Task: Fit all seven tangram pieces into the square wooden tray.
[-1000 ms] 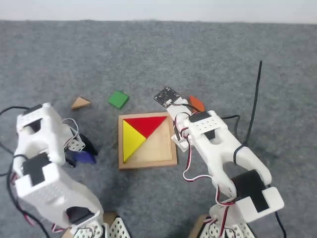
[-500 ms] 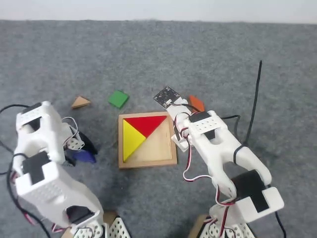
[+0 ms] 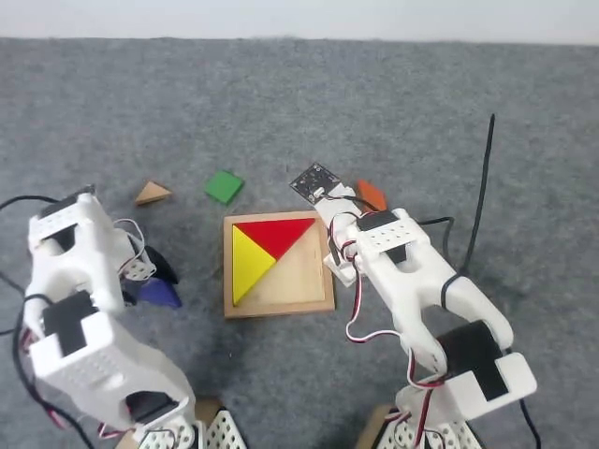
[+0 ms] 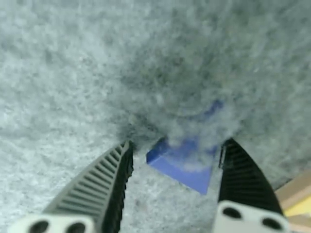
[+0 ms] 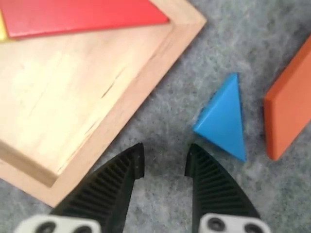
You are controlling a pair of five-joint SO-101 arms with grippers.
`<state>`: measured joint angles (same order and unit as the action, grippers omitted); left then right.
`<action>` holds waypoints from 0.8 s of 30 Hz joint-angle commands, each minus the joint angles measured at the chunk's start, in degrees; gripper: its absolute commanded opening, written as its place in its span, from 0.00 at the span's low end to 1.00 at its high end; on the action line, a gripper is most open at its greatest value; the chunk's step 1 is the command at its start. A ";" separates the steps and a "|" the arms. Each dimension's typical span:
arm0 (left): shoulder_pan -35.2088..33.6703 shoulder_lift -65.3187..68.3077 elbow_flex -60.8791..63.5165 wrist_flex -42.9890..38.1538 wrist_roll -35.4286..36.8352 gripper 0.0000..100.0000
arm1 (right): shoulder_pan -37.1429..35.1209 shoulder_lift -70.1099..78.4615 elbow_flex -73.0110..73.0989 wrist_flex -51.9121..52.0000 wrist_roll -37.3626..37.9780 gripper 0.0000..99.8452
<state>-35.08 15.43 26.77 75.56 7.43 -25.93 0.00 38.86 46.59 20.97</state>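
Note:
The square wooden tray [image 3: 309, 281] lies mid-table with a red triangle [image 3: 278, 234] and a yellow triangle [image 3: 246, 262] in it. A dark blue piece [image 3: 160, 294] lies left of the tray. In the left wrist view my left gripper [image 4: 177, 145] stands open astride this dark blue piece [image 4: 187, 165], low over the carpet. My right gripper [image 5: 165, 150] is open and holds nothing; it is low beside the middle of the tray's right side. A light blue triangle [image 5: 223, 119] and an orange piece [image 5: 289, 109] lie beside it.
A green square [image 3: 223, 186] and a tan triangle [image 3: 152, 194] lie on the grey carpet beyond the tray to the left. The orange piece [image 3: 372, 195] sits past the tray's far right corner, by the right arm [image 3: 398, 253].
The left arm has edged slightly away from the tray and the dark blue piece shows a little more. The right arm and the other pieces have not moved.

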 commanded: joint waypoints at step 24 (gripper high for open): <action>6.77 1.76 4.79 -1.32 2.11 0.20 | -0.40 -0.84 -1.85 0.84 0.62 0.16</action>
<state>-29.89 15.52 27.38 75.47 9.10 -25.93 0.00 38.86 46.59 20.97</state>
